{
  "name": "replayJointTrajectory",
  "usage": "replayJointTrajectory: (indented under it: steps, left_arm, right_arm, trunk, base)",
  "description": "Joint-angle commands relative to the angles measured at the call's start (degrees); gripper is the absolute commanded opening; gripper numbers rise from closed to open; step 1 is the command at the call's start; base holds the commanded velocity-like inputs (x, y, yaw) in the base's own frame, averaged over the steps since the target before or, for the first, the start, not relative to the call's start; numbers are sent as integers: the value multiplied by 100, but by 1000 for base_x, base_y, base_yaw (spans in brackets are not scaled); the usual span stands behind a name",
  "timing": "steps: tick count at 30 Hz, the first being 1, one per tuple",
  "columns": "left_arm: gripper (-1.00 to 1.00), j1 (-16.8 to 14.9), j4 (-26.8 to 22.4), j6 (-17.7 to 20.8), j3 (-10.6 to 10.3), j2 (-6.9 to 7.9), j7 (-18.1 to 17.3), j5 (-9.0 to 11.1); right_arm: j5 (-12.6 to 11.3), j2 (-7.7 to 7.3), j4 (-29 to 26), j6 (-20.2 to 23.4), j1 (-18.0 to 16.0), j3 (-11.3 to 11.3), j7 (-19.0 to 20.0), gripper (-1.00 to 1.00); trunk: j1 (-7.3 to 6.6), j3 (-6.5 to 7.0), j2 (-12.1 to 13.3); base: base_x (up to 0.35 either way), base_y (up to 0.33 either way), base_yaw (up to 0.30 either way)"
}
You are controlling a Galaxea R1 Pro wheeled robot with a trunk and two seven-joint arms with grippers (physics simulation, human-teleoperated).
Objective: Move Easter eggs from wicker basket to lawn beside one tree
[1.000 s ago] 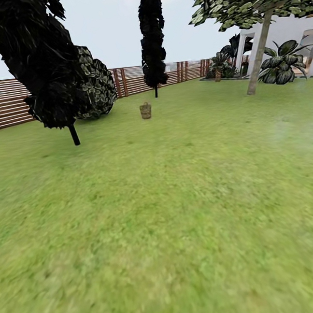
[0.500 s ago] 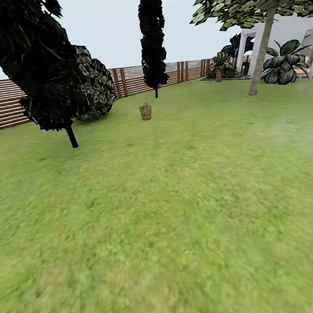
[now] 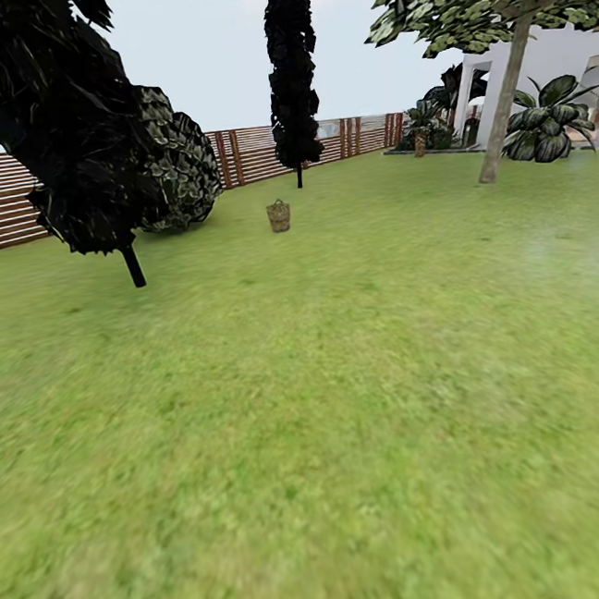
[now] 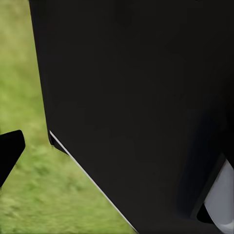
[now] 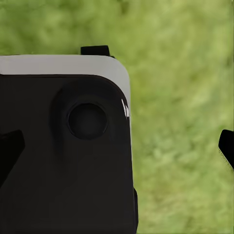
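Wicker basket (image 3: 279, 215) small and far off in head view, upright on lawn (image 3: 349, 405), between dark columnar tree (image 3: 290, 68) and dark leaning tree (image 3: 66, 131); eggs inside not discernible. Pale-trunked tree (image 3: 501, 104) off to right by white house (image 3: 551, 57); slatted fence (image 3: 0, 199) behind.

Left wrist view: dark robot body (image 4: 141, 107) close ahead, grass beside; one black fingertip (image 4: 9, 153) at edge; opening cannot be judged.

Right wrist view: black-and-grey robot housing (image 5: 68, 146) over grass; right gripper (image 5: 117, 148) fingertips at opposite edges, spread wide, holding nothing.
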Motion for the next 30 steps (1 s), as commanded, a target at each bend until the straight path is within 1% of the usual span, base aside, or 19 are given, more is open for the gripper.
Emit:
replayJointTrajectory:
  steps: [1, 30]
  left_arm:
    - [100, 3, -10, -3, 3, -1, -2, 18]
    - [100, 0, -10, -3, 2, -1, -2, 16]
  right_arm:
    - [3, 1, 5, -24, -3, -28, -4, 100]
    - [3, 1, 5, -24, -3, -28, -4, 100]
  trunk:
    - [3, -4, -2]
    - [3, -4, -2]
  base:
    - [279, 0, 0]
    - [226, 0, 0]
